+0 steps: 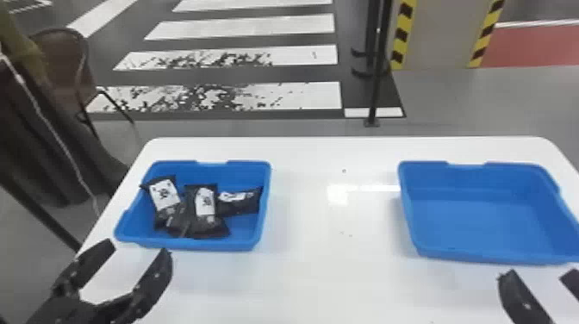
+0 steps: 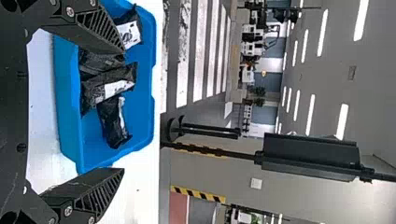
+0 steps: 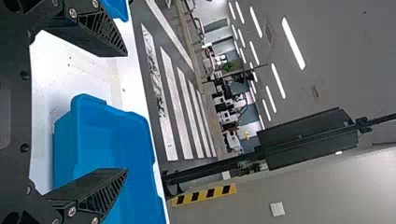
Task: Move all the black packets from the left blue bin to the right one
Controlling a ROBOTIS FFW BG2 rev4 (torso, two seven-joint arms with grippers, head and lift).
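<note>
The left pincer (image 1: 140,251) stands with its two black fingers well apart, by the near edge of the left blue bin (image 1: 207,247) in the head view. The right pincer (image 1: 537,275) has its fingers spread too, by the near side of the right blue bin (image 1: 478,226) (only part of it fits at the corner of the head view). Both have just air between their fingertips.

The black packets lie in the left bin, four of them, in a loose heap. One packet (image 1: 164,194) leans on the bin's left wall, white label up; a darker packet (image 1: 177,222) is partly tucked beside it; a third packet (image 1: 205,207) lies in the middle, and a fourth packet (image 1: 239,202) sits crosswise by the right wall. The right bin shows its bare blue floor.

Both bins rest on the white counter (image 1: 336,275), well apart. Beyond it are white floor stripes (image 1: 297,95), a brown chair (image 1: 64,64) off to the left, a black pole (image 1: 378,82) and a grey pillar (image 1: 443,34) edged with yellow-and-black tape (image 1: 403,34).
</note>
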